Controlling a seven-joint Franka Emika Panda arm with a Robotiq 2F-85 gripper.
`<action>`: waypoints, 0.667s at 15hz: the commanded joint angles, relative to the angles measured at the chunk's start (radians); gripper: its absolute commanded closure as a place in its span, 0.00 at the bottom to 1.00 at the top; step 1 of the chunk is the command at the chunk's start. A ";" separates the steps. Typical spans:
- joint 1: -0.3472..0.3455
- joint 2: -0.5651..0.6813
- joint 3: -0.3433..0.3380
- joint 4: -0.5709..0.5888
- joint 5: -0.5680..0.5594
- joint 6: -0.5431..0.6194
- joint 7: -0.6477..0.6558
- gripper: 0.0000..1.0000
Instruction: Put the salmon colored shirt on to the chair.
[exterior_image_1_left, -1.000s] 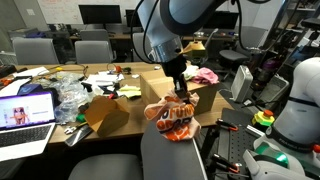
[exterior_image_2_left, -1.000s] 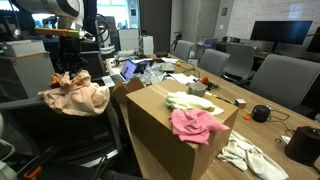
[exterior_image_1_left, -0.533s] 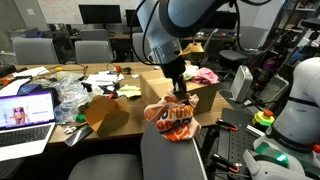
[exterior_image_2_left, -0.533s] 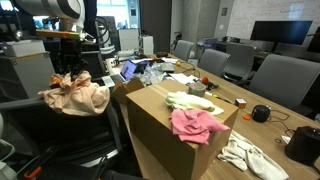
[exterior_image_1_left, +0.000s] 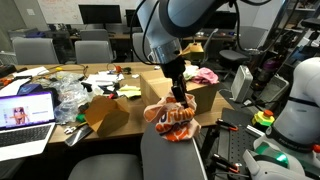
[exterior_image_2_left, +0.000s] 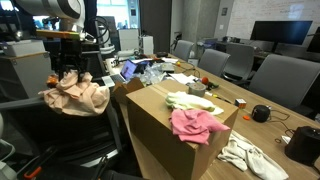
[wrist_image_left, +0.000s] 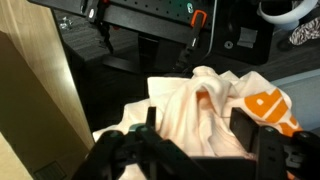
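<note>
Lying between the pincer (wrist_image_left: 195, 150) fingers, salmon shirt (wrist_image_left: 195, 105) drapes chair (exterior_image_1_left: 172, 160).

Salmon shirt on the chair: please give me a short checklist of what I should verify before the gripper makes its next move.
1. Salmon shirt lies over the top of the chair backrest: ok.
2. Gripper open, fingers wide apart in the wrist view: ok.
3. Cloth free of both fingers: cannot tell, the shirt bunches between them.
4. Shirt lies securely, will not slide off: cannot tell.
5. Cardboard box stands apart from the shirt: ok.
</note>
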 joint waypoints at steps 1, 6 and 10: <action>0.000 -0.018 -0.005 0.000 -0.002 0.006 0.010 0.00; -0.015 -0.038 -0.024 0.029 -0.001 -0.012 0.006 0.00; -0.044 -0.068 -0.056 0.076 -0.017 -0.019 0.016 0.00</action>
